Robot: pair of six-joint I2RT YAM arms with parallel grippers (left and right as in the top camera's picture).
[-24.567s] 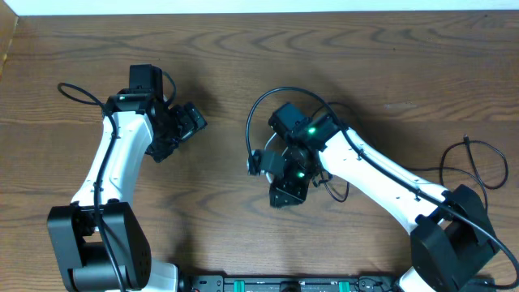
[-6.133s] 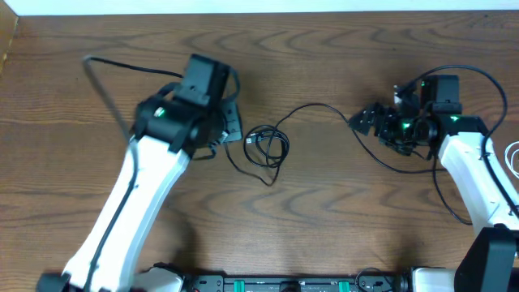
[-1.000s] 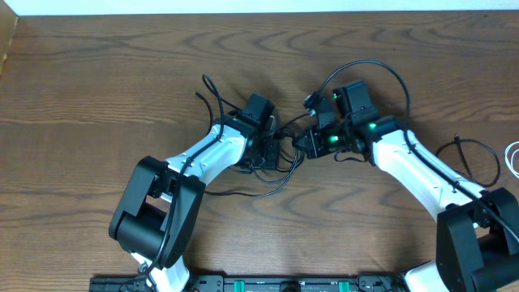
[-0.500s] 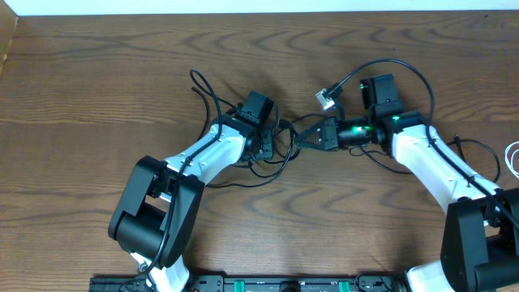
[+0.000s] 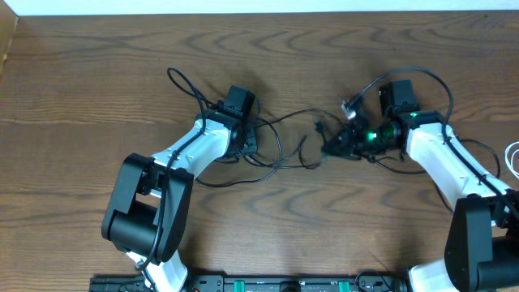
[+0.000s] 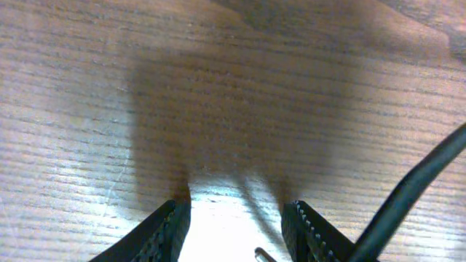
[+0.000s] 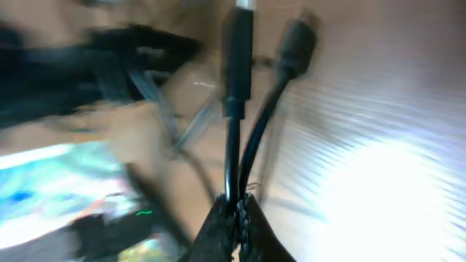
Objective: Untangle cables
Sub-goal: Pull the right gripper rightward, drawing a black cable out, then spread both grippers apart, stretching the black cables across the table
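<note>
One black cable (image 7: pixel 232 149) is lying looped across the middle of the surface (image 5: pixel 97 73) between the two arms, and one white cable (image 5: pixel 513 158) is showing at the right edge. The right gripper (image 5: pixel 332 148), reaching left and low, is pinching the black cable in closed fingers (image 7: pixel 222 227). The left gripper (image 6: pixel 237 234), pointing down, is holding its fingers (image 6: pixel 162 234) apart over bare wood.

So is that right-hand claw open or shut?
Shut. In its wrist view the right gripper has its fingers together, pinching the black cable, whose strands rise from between them.
</note>
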